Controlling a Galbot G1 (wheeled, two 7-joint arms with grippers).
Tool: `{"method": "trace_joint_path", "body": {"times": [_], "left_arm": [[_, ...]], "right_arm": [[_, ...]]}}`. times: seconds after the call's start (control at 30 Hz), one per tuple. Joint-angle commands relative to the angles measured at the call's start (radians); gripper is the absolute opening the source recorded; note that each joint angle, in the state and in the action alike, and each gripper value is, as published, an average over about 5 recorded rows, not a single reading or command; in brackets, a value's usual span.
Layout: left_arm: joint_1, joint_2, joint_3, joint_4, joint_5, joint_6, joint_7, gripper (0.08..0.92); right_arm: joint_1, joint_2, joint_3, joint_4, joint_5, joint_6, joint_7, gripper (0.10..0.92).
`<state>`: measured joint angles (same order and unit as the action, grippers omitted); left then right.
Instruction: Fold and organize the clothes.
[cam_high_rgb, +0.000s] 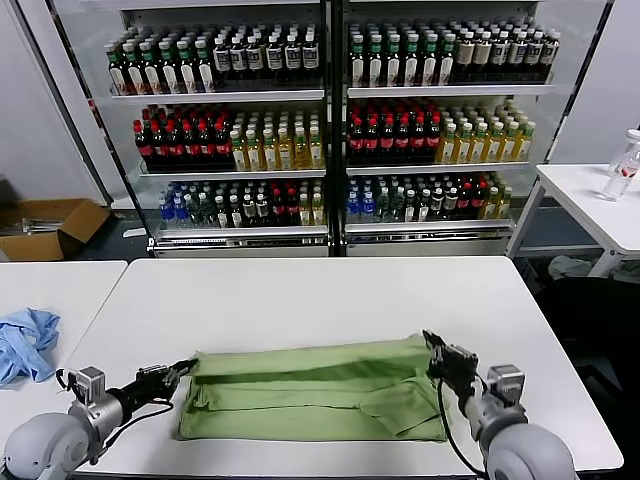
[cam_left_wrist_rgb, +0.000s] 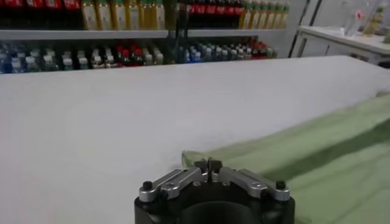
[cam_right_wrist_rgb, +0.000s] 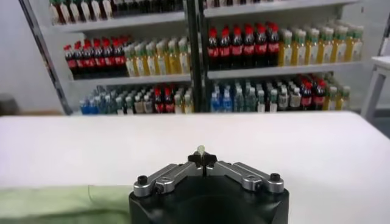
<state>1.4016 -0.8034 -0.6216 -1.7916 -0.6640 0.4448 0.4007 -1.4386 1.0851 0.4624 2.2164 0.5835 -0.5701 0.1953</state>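
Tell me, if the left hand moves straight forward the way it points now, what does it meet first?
Probably the green shirt. The left hand is shut and points across the white table at the shirt's near corner; it may already be touching it, but depth is unclear.

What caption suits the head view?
Both shut grippers, left and right, pinch the ends of a folded light green cotton shirt on the white table.

Even, bright indoor light; soft shadows; slightly blurred wrist views.
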Motion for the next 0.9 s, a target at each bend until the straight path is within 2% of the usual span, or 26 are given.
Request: {"method": "trace_joint_path", "body": {"times": [0.03,0.17,0.3,0.37,0.53,0.6,0.7,0.9], "left_arm": [[0.063,-0.006,-0.019,-0.018,0.099,-0.004,0.069,0.089],[0.067,-0.014,-0.038,-0.062,0.075,-0.018,0.001,0.157],[0.069,-0.022,-0.065,-0.140,0.001,-0.021,-0.137,0.269],[0.083,-0.032,-0.058,-0.195,-0.028,-0.018,-0.255,0.330],[0.136,-0.083,0.040,-0.319,-0.102,-0.007,-0.672,0.477],[0.157,-0.112,0.090,-0.331,-0.111,-0.008,-0.775,0.529],[0.170,-0.153,0.158,-0.320,-0.092,-0.022,-0.836,0.615],[0.146,-0.192,0.222,-0.273,-0.051,-0.051,-0.903,0.779]], "right_arm": [[-0.216,0.018,0.029,0.050,-0.103,0.014,-0.030,0.106],[-0.218,0.023,0.042,0.066,-0.109,0.023,-0.025,0.138],[-0.211,0.026,0.055,0.083,-0.106,0.030,-0.020,0.249],[-0.210,0.031,0.056,0.085,-0.111,0.032,-0.017,0.301],[-0.209,0.042,0.047,0.086,-0.118,0.034,-0.009,0.448],[-0.206,0.044,0.037,0.089,-0.122,0.033,-0.007,0.509],[-0.201,0.047,0.019,0.094,-0.135,0.031,-0.005,0.595],[-0.199,0.060,-0.001,0.086,-0.160,0.031,0.000,0.763]]}}
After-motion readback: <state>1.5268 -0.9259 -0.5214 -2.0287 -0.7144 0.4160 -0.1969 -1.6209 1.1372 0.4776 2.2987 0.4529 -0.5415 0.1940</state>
